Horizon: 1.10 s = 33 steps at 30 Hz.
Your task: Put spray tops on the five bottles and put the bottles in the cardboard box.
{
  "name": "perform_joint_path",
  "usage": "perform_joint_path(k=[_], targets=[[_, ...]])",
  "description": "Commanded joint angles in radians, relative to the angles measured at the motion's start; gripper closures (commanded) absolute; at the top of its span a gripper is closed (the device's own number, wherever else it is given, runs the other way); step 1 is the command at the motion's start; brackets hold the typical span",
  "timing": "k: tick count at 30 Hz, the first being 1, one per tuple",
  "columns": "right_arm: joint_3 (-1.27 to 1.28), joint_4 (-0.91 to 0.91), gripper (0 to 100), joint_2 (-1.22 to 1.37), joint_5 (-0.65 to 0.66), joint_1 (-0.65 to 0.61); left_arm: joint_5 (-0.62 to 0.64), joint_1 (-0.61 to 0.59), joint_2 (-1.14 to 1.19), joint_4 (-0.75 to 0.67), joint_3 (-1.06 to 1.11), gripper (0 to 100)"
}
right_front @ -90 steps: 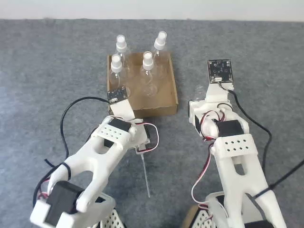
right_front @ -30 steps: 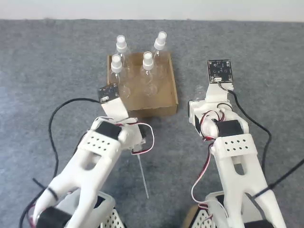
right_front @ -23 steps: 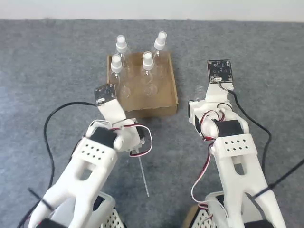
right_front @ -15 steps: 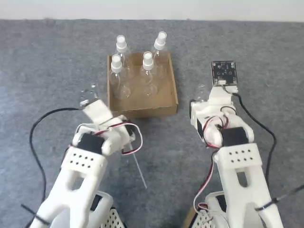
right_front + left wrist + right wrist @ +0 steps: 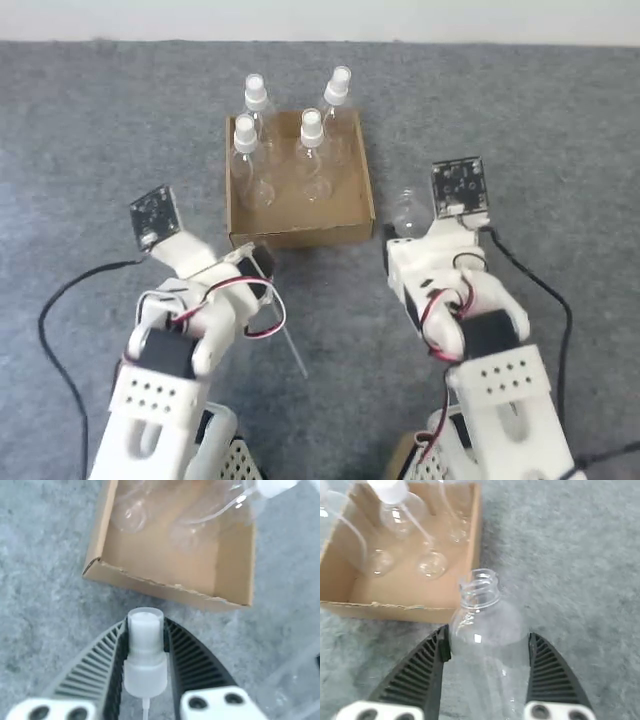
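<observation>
A grey, felt-like covering (image 5: 560, 130) with a short, mottled nap spreads across the tabletop, from the lower edge of the high view almost to the top. Along the very top runs a plain pale band (image 5: 320, 20). The light is soft and even, with faint shadows.

Four bottles fitted with spray tops (image 5: 312, 150), one open-necked bottle (image 5: 487, 625), one loose spray top (image 5: 145, 652) with dip tube, one cardboard box (image 5: 300, 237), two claws (image 5: 145, 624) (image 5: 487, 636), one grey worktop (image 5: 100, 120)

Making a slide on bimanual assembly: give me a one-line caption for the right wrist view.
Right gripper holds an uncapped clear bottle beside the cardboard box of capped bottles.
</observation>
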Motion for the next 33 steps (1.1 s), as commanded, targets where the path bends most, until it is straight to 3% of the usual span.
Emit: perform_joint_path(k=[1, 10, 21, 26, 33], targets=[[0.023, -0.019, 88.6, -0.124, 0.038, -0.062, -0.012, -0.008, -0.137, -0.029, 0.01, 99], [0.103, -0.019, 88.6, -0.272, 0.081, -0.159, -0.012, -0.014, -0.344, -0.028, 0.068, 99], [0.141, -0.027, 88.3, -0.295, 0.083, -0.266, -0.005, -0.247, -0.591, -0.028, 0.085, 99], [0.155, -0.027, 88.7, -0.295, 0.146, -0.291, 0.091, -0.347, -0.674, -0.031, 0.085, 99], [0.17, -0.021, 88.7, -0.297, 0.201, -0.358, 0.12, -0.385, -0.671, -0.069, 0.077, 99]])
